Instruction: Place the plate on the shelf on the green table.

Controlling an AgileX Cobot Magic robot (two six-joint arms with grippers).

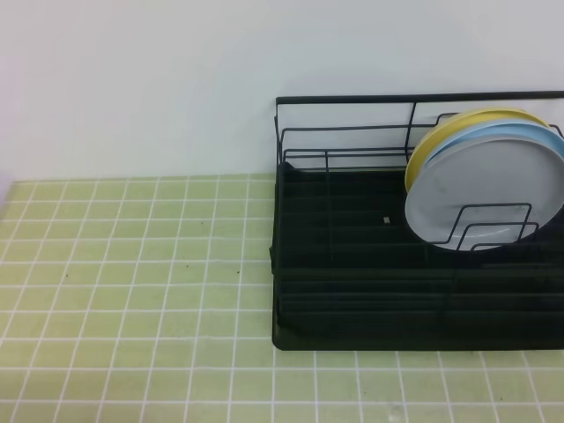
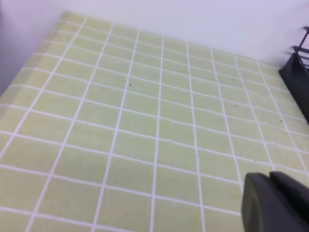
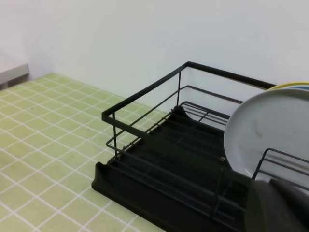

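Plate [image 1: 480,198] sits upright in shelf [image 1: 352,264], front of blue and yellow ones. Nothing lifted yet. Both sets of fingers [image 2: 275,203] [image 3: 277,208] closed, empty. Next: right reaches for plate rim.

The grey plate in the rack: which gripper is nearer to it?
Right. The right gripper sits still well back from the grey plate. The left gripper is over bare green table, the shelf only at its view's edge.

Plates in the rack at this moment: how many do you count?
3, all upright at the right end of the shelf: the plate in front, a light blue plate behind it, a yellow plate at the back. More could be hidden behind them.
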